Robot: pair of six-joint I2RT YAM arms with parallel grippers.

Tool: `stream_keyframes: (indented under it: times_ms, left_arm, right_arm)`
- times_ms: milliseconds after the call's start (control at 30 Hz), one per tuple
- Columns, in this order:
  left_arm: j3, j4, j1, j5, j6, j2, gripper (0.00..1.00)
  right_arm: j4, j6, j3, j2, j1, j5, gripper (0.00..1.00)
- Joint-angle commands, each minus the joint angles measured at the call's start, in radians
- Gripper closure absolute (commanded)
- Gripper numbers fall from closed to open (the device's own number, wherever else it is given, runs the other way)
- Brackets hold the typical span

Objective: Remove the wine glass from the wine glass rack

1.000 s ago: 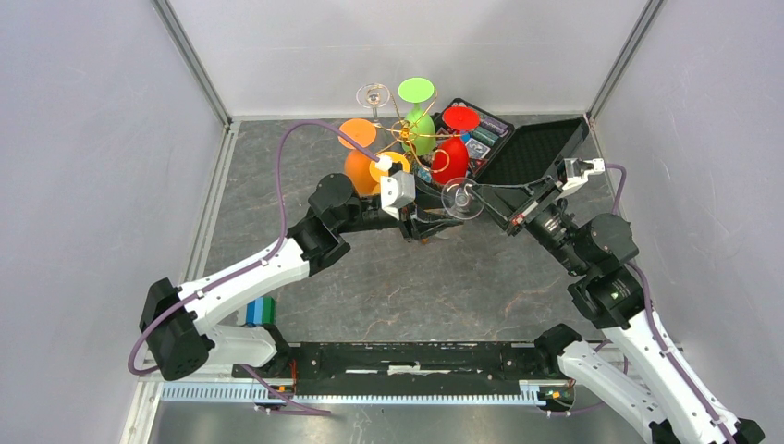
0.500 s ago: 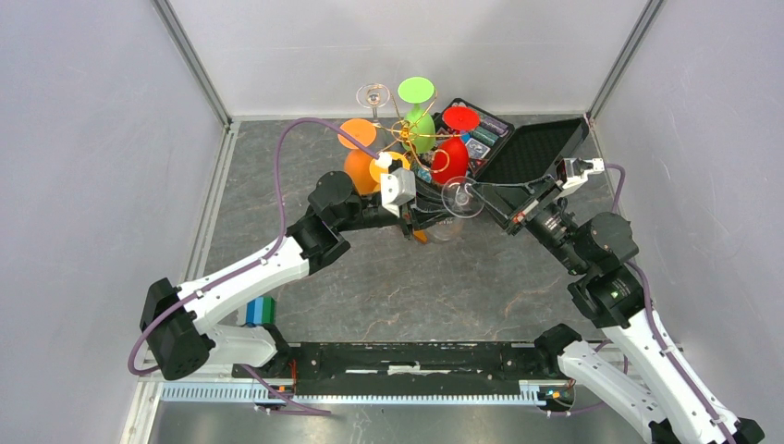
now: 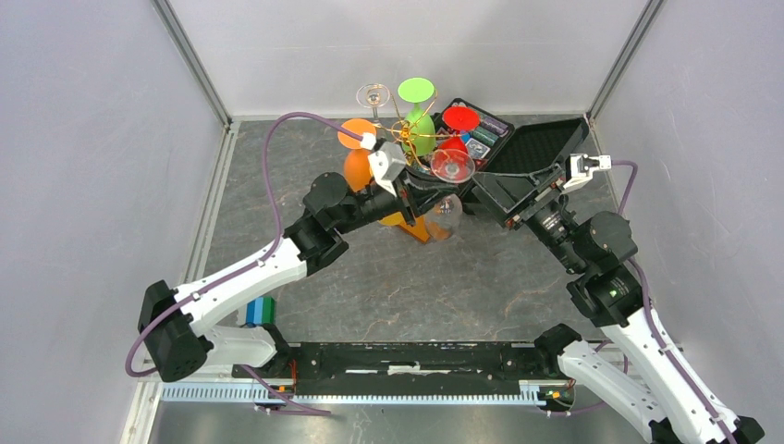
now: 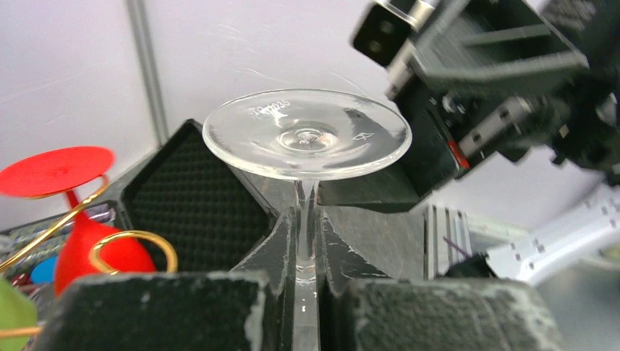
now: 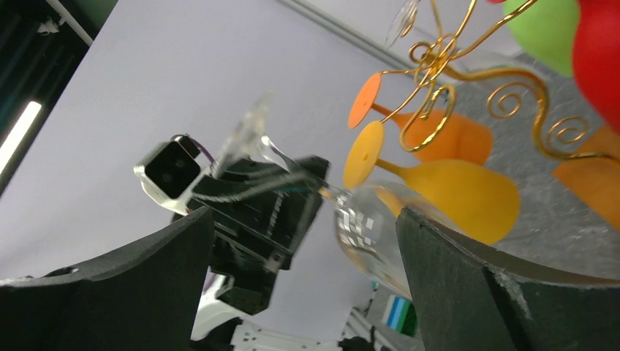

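A clear wine glass [image 3: 452, 165] hangs upside down, foot up, with my left gripper [image 3: 431, 191] shut on its stem. In the left wrist view the stem [image 4: 305, 219] sits pinched between both dark fingers [image 4: 281, 245], under the round foot [image 4: 307, 135]. My right gripper [image 3: 487, 190] stands open just right of the glass, touching nothing; its wrist view shows the glass bowl [image 5: 365, 234] ahead of the wide jaws. The gold wire wine glass rack [image 3: 405, 131] stands behind on its orange-brown base [image 3: 407, 222], still carrying orange, yellow, green, red and one clear glass.
An open black case [image 3: 532, 148] with coloured contents lies at the back right, right behind my right gripper. A blue-green block [image 3: 261, 311] sits near the left arm's base. Grey walls close in the left, right and far sides.
My left gripper closed on the glass stem and moved the glass slightly toward the rack. My right gripper, which held the glass before, let go and opened wide.
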Motion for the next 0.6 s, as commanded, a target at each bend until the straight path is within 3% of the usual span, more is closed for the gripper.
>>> stream_keyframes:
  times_ms: [0,133,333,433,567]
  left_arm:
    - [0.058,0.129,-0.002,-0.305,-0.177,-0.070,0.98]
    - [0.076,0.153,-0.002,-0.501,-0.347,-0.092,0.98]
    - [0.094,0.231,-0.002,-0.589,-0.485,-0.110,0.98]
    - [0.092,0.250,-0.001,-0.611,-0.526,-0.119,0.98]
    - [0.081,0.283,-0.002,-0.623,-0.550,-0.127,0.98]
  right_arm:
    - [0.114,-0.135,-0.108,-0.109,0.003,0.109,0.02]
    - [0.240,-0.103,-0.206,-0.153,0.003,0.095,0.02]
    - [0.597,0.001,-0.230,-0.022,0.003,-0.121,0.02]
    - [0.689,0.042,-0.191,0.051,0.017,-0.174,0.02]
    - [0.738,0.042,-0.152,0.092,0.060,-0.159,0.14]
